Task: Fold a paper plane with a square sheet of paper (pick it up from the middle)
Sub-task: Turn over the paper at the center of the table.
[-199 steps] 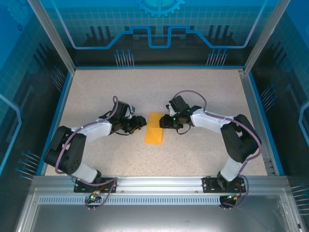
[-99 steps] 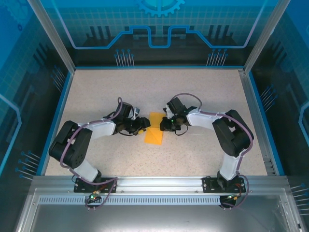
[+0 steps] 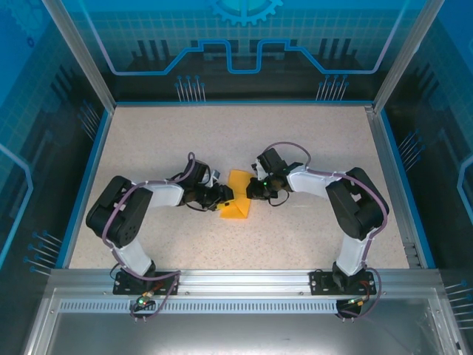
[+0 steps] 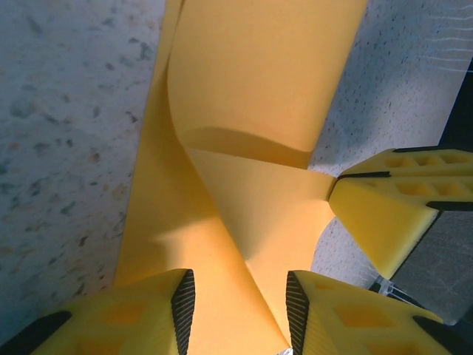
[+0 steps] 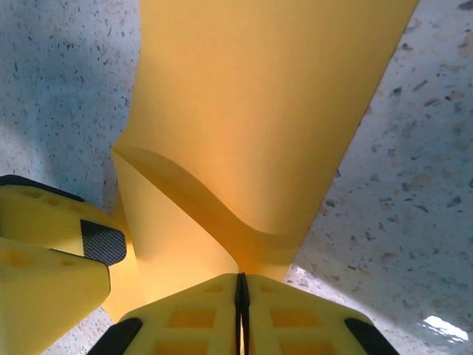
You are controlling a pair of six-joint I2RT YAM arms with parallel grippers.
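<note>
The square sheet of paper (image 3: 238, 208) is orange-yellow and lies at the table's middle, buckled upward between the two grippers. My right gripper (image 3: 250, 191) is shut on its right edge; the right wrist view shows the pads pressed together (image 5: 242, 288) on the paper (image 5: 273, 96), which rises in a curved fold. My left gripper (image 3: 225, 195) reaches over the left edge. Its jaws (image 4: 239, 314) stand open with the paper (image 4: 259, 74) running between the fingers (image 4: 182, 307). The two grippers face each other, a finger's width apart. The paper plane is only part-folded.
The speckled beige table (image 3: 222, 140) stretches around the paper on all sides. Blue rails (image 3: 87, 177) and transparent walls bound it left, right and back. Both arms bend inward from their bases (image 3: 140, 281) at the near edge.
The left gripper slid right onto the paper's left edge and narrowed. The right gripper shut on the right edge. The paper, already folded before, now buckles up between them.
</note>
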